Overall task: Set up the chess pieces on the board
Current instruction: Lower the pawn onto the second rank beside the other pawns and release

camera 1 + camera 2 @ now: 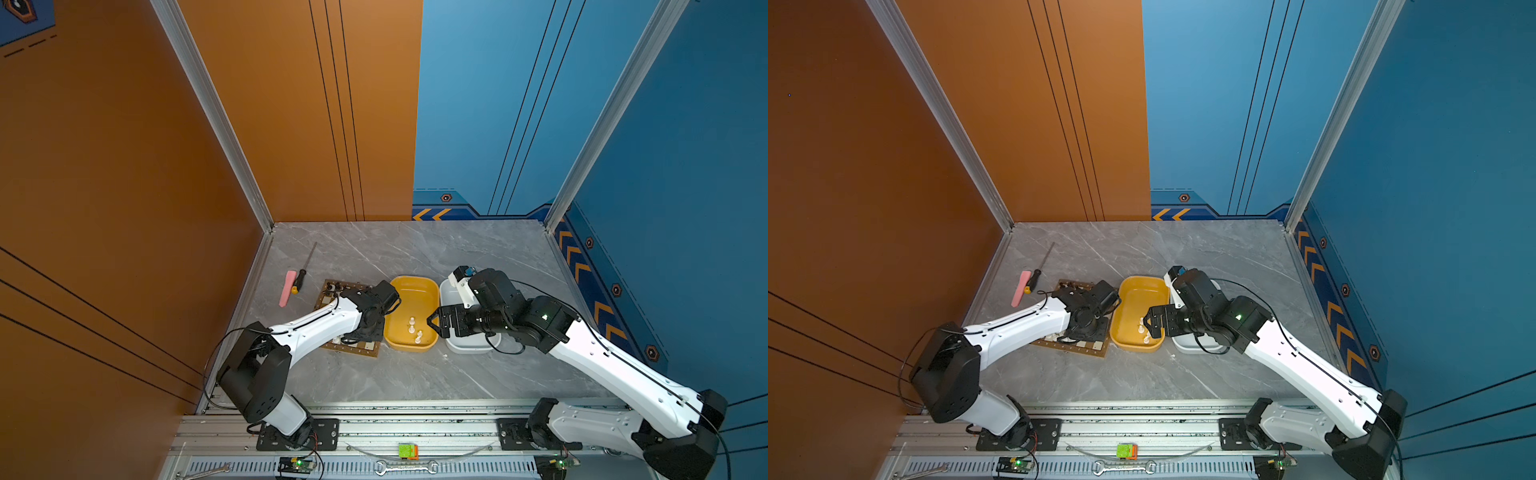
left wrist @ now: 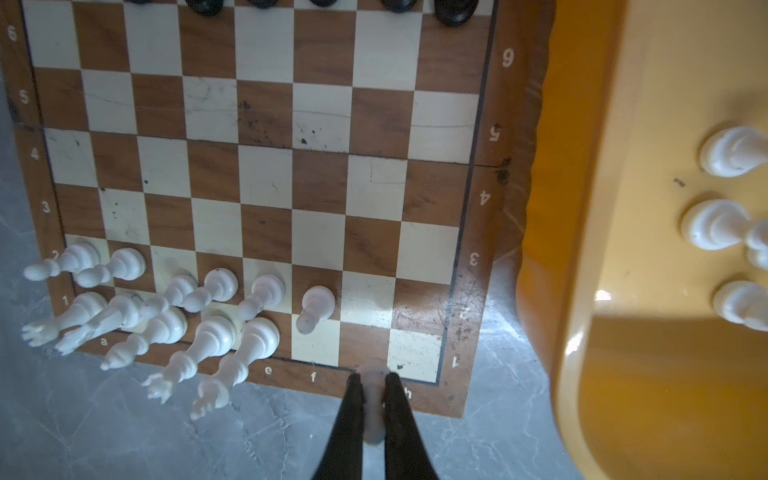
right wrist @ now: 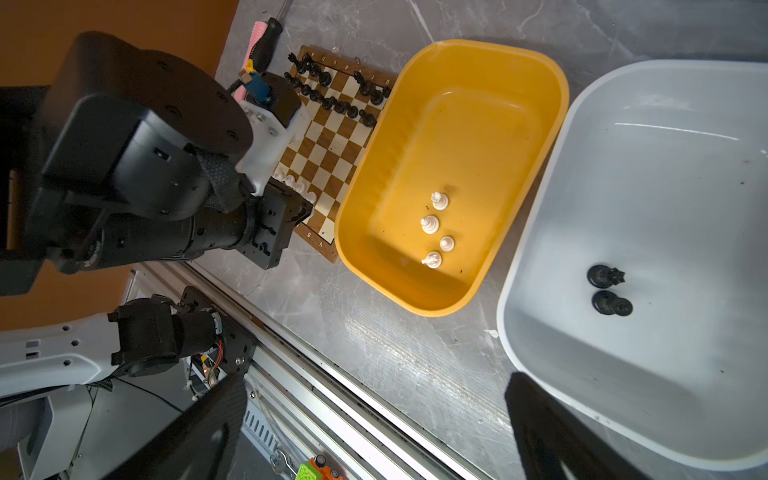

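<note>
**Item: held piece.** A white piece [image 2: 372, 409] is pinched between the fingers [image 2: 353, 399] of the left hand [image 2: 372, 380]. It is blurred, so its type cannot be told. Its long axis runs along the fingers.

**Position.** It sits over the board [image 2: 320, 174] at the near rim, between the letters f and h. The free squares of the white side lie just ahead of the fingertips: three in row 1 and two in row 2.

**Left hand.** Nearly closed, clamped on the piece and touching nothing else. It is the nearer arm to the board.

**Right hand** [image 3: 374, 380]. Spread wide and holding nothing. In a top view [image 1: 436, 324] it hangs at the rim of the yellow tub [image 1: 415, 286], on the side toward the white tub [image 3: 665, 166]. It is the nearer arm to both tubs.

**Board stock.** White pieces [image 2: 216, 286] stand in rows 1 and 2, from file a to e or f. Black pieces [image 3: 332, 102] fill the far rows.

**Tub stock.**
- Yellow tub: four white pieces [image 3: 429, 225], upright and close together.
- White tub: two black pieces [image 3: 604, 276], upright and just beside each other.

**Judgement.** The next move is a short lowering onto a free row 1 square. The risk is clipping the pawn [image 2: 318, 301] near the path.

**Counter** [image 1: 415, 374]. Carries the board and both tubs, side by side.
</note>
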Available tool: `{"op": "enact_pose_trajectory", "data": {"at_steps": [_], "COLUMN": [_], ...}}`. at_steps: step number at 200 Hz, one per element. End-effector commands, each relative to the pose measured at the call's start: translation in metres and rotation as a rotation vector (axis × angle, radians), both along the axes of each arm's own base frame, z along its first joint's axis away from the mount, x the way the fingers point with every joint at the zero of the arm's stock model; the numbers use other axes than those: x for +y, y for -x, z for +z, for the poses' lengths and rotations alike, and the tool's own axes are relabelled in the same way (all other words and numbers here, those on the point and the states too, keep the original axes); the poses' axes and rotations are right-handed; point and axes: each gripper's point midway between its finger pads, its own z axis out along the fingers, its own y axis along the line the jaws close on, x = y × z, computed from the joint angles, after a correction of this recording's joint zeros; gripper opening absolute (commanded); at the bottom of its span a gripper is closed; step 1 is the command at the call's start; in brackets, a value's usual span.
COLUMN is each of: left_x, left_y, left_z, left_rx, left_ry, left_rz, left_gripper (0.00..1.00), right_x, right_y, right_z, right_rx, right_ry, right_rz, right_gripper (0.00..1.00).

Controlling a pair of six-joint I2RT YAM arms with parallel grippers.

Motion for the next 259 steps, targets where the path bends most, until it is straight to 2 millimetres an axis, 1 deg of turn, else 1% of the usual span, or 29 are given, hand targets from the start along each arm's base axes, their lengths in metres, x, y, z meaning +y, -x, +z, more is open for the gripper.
{"op": "enact_pose_trajectory", "data": {"at_steps": [1, 56, 79, 114, 174, 187, 202, 214, 234, 259], "left_x": [0.005, 0.016, 0.016, 0.011, 0.008, 0.008, 0.007, 0.005, 0.001, -0.002], "left_y": [0.000, -0.003, -0.005, -0.008, -0.010, -0.009, -0.009, -0.010, -0.013, -0.016], "left_z": [-0.017, -0.035, -0.036, -0.035, -0.038, -0.039, -0.038, -0.036, -0.031, -0.026], "left_rx": [0.010, 0.032, 0.034, 0.027, 0.036, 0.041, 0.039, 0.037, 0.023, 0.020], "left_ry": [-0.012, -0.018, -0.012, 0.008, 0.008, 0.011, 0.015, 0.023, 0.036, 0.035], "left_rz": [0.020, 0.034, 0.034, 0.032, 0.026, 0.026, 0.027, 0.024, 0.019, 0.010], "left_gripper": [0.07, 0.08, 0.07, 0.08, 0.08, 0.12, 0.21, 0.27, 0.31, 0.33], "right_x": [-0.007, -0.012, -0.013, -0.012, -0.011, -0.011, -0.011, -0.011, -0.011, -0.012], "right_y": [0.001, 0.008, 0.009, 0.008, 0.005, 0.005, 0.004, 0.004, 0.003, 0.001], "right_z": [0.011, 0.012, 0.012, 0.011, 0.014, 0.013, 0.013, 0.014, 0.014, 0.015], "right_rx": [-0.034, -0.035, -0.033, -0.034, -0.044, -0.045, -0.048, -0.050, -0.054, -0.058], "right_ry": [0.004, 0.015, 0.017, 0.023, 0.032, 0.034, 0.036, 0.036, 0.038, 0.038], "right_rz": [-0.024, -0.037, -0.041, -0.041, -0.034, -0.034, -0.036, -0.036, -0.035, -0.036], "right_gripper": [1.00, 1.00, 1.00, 1.00, 1.00, 1.00, 1.00, 1.00, 1.00, 1.00]}}
